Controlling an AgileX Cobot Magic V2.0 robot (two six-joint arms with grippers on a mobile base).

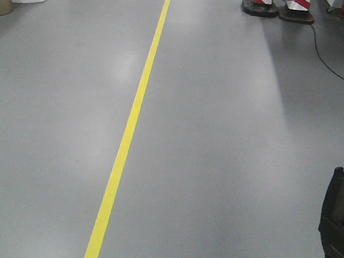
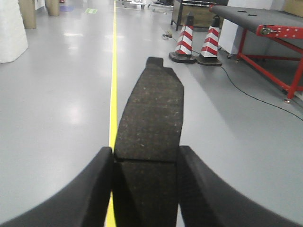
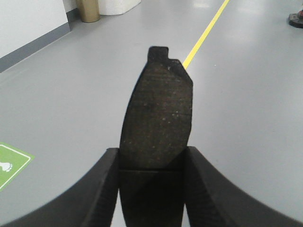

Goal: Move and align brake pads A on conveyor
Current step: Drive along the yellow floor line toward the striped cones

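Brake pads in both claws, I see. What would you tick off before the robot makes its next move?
1. Left gripper clamps a brake pad between both fingers: ok.
2. Right gripper clamps the other brake pad the same way: ok.
3. Conveyor in sight: ok, ahead to the right in the left wrist view.
4. Way to it open: ok, traffic cones stand on the floor off to its left.
5. Free spot on the belt for the pads: ok, the top in view looks clear.
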